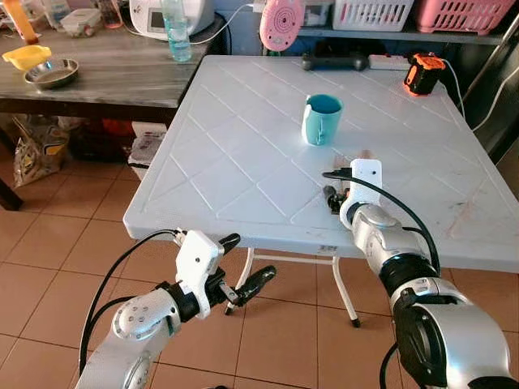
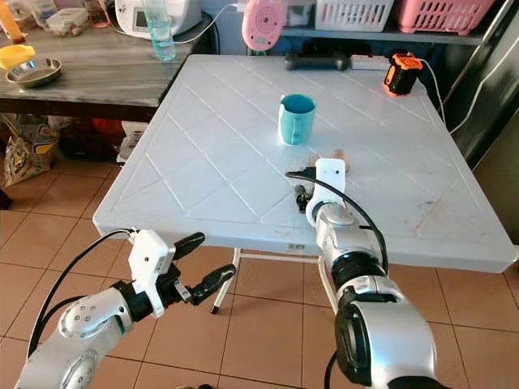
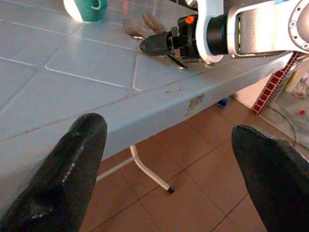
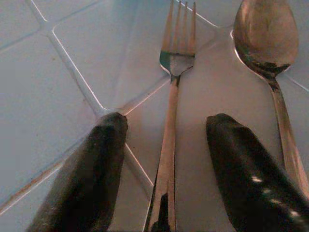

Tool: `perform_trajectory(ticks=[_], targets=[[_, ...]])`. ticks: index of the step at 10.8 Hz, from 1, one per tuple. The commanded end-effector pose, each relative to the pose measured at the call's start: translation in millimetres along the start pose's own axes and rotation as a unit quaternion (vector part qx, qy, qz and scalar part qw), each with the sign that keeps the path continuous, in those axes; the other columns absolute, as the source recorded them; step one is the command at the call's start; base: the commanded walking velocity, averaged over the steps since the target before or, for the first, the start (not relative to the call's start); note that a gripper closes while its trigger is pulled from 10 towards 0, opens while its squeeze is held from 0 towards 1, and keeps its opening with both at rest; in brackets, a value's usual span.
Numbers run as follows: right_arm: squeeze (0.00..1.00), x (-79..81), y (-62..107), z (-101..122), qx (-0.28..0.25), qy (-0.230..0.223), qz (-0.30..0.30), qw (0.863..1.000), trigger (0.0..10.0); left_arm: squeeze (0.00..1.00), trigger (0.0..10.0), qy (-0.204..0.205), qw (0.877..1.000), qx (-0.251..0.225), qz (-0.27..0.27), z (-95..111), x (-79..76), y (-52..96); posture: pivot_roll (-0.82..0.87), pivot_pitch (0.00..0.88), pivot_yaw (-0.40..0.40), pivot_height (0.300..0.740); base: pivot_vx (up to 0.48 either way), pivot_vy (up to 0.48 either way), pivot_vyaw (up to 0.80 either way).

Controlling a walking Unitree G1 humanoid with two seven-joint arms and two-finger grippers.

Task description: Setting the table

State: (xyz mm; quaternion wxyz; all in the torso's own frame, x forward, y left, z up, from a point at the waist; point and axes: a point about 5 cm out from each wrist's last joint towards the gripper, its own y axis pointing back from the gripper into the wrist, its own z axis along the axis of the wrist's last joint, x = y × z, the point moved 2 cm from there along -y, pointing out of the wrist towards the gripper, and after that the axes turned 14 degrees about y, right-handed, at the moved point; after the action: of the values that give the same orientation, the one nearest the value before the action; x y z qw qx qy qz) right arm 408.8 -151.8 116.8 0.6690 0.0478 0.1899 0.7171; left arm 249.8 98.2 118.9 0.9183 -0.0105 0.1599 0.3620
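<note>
Left gripper [image 1: 241, 284] hangs just in front of the near edge of the white desk [image 1: 243, 154], over the tiled floor [image 1: 49, 243]. Its jaws stand wide apart, holding nothing; the left wrist view shows both fingers [image 3: 72, 169] with the desk edge and floor between them.

Behind, at far left, a wooden desk [image 1: 122, 73] carries a metal bowl [image 1: 51, 73], a yellow dish [image 1: 26, 57] and a clear bottle [image 1: 176, 32].

On the white desk, a teal mug [image 1: 322, 119] stands upright near the middle, well apart from the near edge.

Right gripper [image 2: 302, 197] rests low on the white desk, nearer the front edge than the mug. Its jaws are apart, one finger [image 4: 91, 169] on each side of the handle of a fork [image 4: 173, 111]. The fork lies flat on the desk, tines pointing away from the gripper. The fingers do not touch the handle. A spoon [image 4: 270, 53] lies flat just beside the fork, roughly parallel, bowl at the same end as the tines, outside the jaws. In the left wrist view both lie between the gripper and the mug.

At the far right corner of the white desk sits an orange-and-black device [image 1: 423, 73]. A pink fan [image 1: 280, 23] stands at the far edge. Baskets [image 1: 373, 12] sit on the shelf behind.
</note>
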Motion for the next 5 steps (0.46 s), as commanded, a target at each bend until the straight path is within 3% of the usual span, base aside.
perform_trajectory(ticks=[1, 5], targets=[[0.0, 6.7, -0.9, -1.7, 0.011, 0.0, 0.015, 1.0, 0.0, 0.0, 10.0, -0.004, 1.0, 0.0, -0.002, 1.4, -3.2, 1.4, 0.04, 0.123, 0.009, 0.74, 0.0, 0.0, 0.0], [0.0, 7.3, 0.1, -16.6, 0.039, 0.005, 0.021, 0.999, 0.0, 0.0, 10.0, -0.001, 1.0, 0.003, 0.0, 0.6, -3.2, 1.5, 0.04, 0.124, 0.007, 0.74, 0.0, 0.0, 0.0]])
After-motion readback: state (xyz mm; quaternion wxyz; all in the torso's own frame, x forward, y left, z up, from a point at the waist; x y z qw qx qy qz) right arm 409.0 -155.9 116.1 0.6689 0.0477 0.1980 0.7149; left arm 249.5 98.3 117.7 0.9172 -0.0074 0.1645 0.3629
